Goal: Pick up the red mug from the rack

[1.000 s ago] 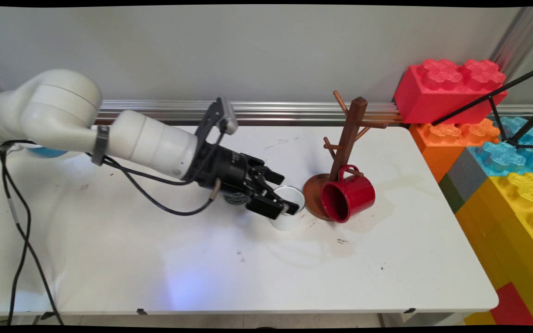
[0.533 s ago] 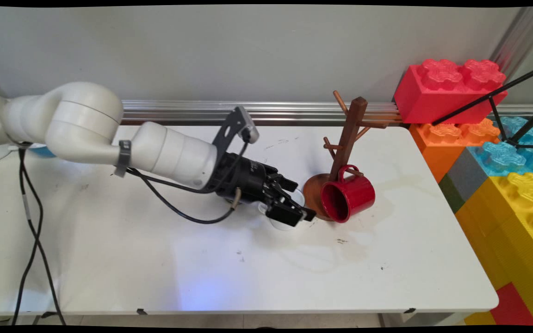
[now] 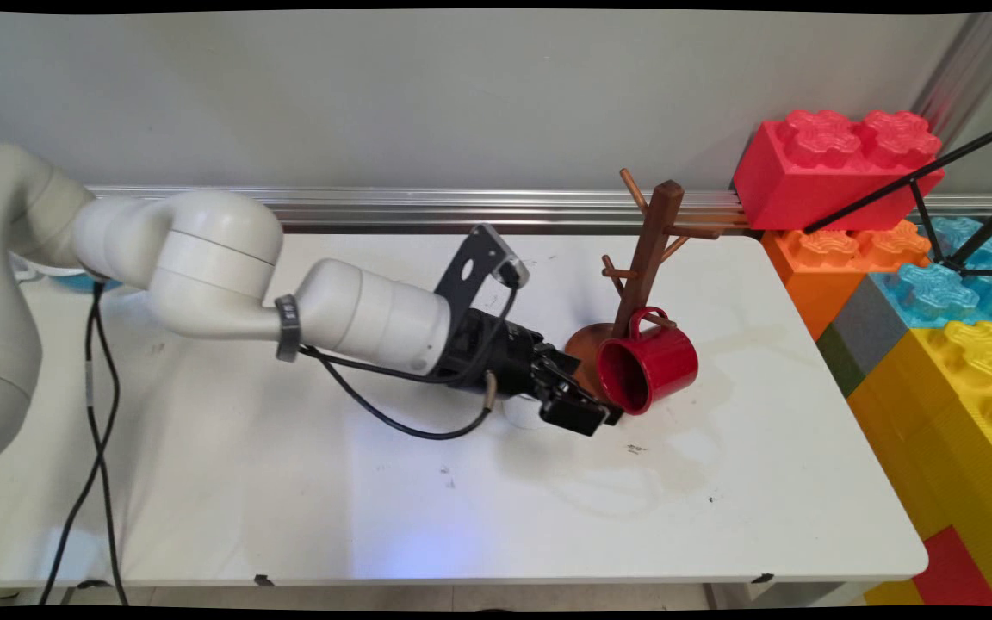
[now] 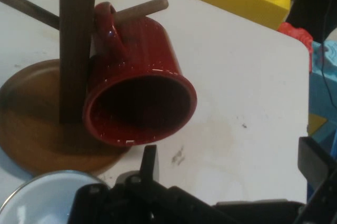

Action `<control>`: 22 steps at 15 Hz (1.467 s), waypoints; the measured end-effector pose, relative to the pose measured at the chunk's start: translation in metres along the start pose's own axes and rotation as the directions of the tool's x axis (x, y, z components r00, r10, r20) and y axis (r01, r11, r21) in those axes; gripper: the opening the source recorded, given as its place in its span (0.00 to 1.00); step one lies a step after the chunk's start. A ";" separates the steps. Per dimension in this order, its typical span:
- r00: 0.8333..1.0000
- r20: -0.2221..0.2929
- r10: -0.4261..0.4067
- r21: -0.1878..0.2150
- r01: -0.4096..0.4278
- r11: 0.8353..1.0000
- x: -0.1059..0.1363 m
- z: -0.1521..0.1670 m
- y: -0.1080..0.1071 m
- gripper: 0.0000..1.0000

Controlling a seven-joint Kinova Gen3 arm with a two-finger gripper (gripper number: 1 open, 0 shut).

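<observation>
My black end effector (image 3: 586, 400): fingers spread, holding nothing, low over white tabletop (image 3: 289, 482) near centre. Glossy red mug (image 3: 647, 366) just ahead, hung on brown wooden mug tree (image 3: 647, 250), right of centre. White enamel mug (image 3: 520, 415) beneath my wrist, beside tree base.

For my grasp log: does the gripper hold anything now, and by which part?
Nothing is held. The gripper is open, just short of the red mug hanging on the wooden mug tree.

One red mug (image 3: 647, 368), one white mug (image 3: 523, 412), one mug tree (image 3: 644, 258).
</observation>
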 end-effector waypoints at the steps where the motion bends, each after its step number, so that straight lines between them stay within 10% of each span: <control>1: 1.000 -0.002 -0.010 0.005 0.010 1.000 0.000 0.005 0.001 1.00; 22: 0.977 -0.067 -0.204 0.039 0.207 0.978 0.004 0.094 0.004 1.00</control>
